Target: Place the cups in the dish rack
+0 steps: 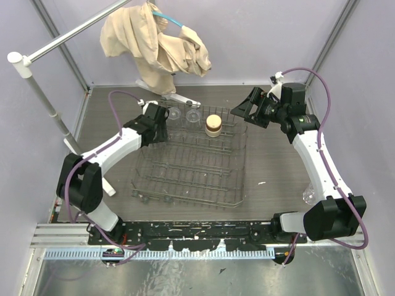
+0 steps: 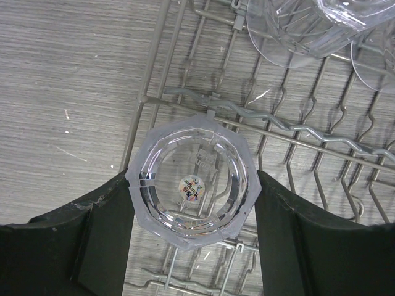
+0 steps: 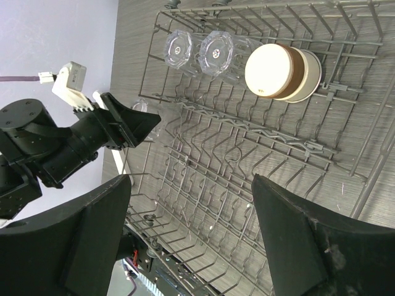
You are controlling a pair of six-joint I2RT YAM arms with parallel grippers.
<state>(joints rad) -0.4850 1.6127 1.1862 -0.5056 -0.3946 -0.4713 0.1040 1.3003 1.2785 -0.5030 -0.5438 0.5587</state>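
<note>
The grey wire dish rack lies mid-table. At its far edge stand two upside-down clear cups and a tan-brown cup; the right wrist view shows them too, clear cups and tan cup. My left gripper is over the rack's far left corner, shut on another upside-down clear cup. Both fingers press its sides, and its stickered base faces the camera. My right gripper hovers open over the rack's far right, with nothing between its fingers.
One more clear cup stands on the table at the right, beside the right arm. A beige cloth hangs from a white rod at the back, above the rack's far edge. A white pole slants at the left.
</note>
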